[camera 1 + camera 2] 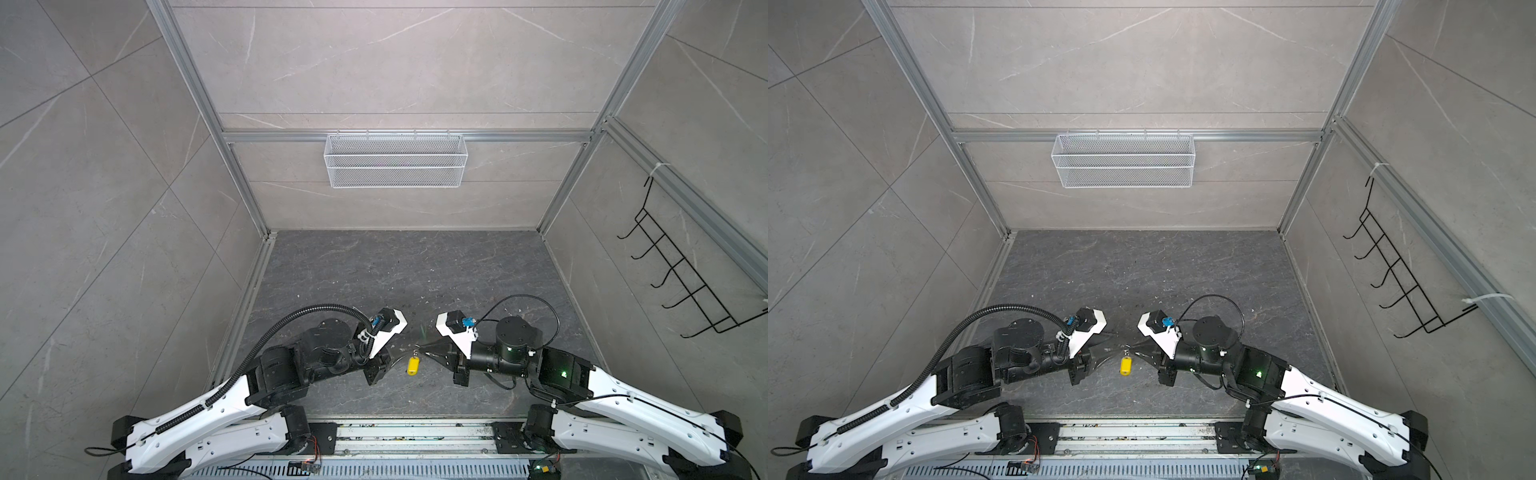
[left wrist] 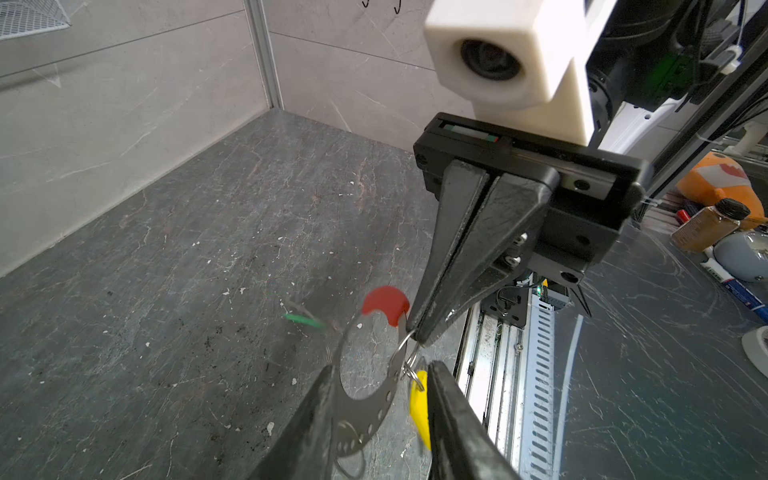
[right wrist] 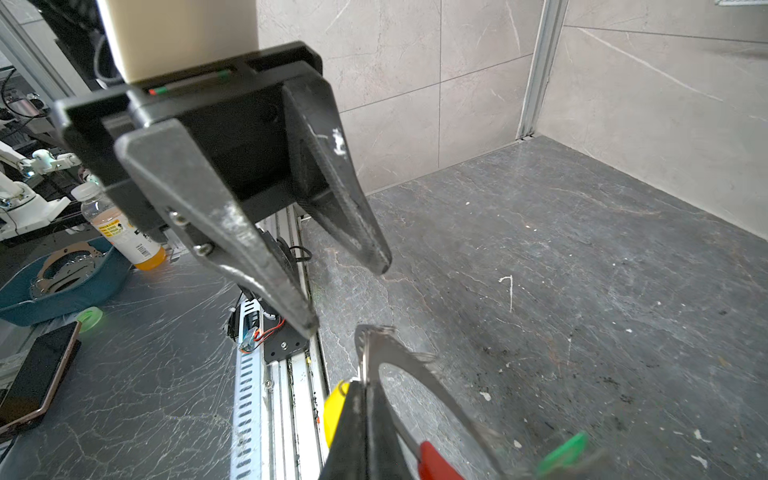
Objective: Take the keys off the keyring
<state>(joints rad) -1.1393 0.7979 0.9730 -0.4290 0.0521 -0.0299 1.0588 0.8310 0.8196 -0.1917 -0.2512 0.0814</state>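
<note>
Steadying keyring [image 2: 372,397] with right end effector [image 2: 417,337] clenched on it; hovering left end effector [image 3: 347,297], released, beside keyring. Next, probably: closing left end effector on keyring, then releasing right.

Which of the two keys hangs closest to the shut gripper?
The yellow key, dangling right beside the right gripper; the green key sits across the keyring, away from it.

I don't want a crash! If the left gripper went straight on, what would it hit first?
Probably the keyring, which sits between the left gripper's open fingers; just beyond is the right gripper's shut tip, though depth is hard to judge.
</note>
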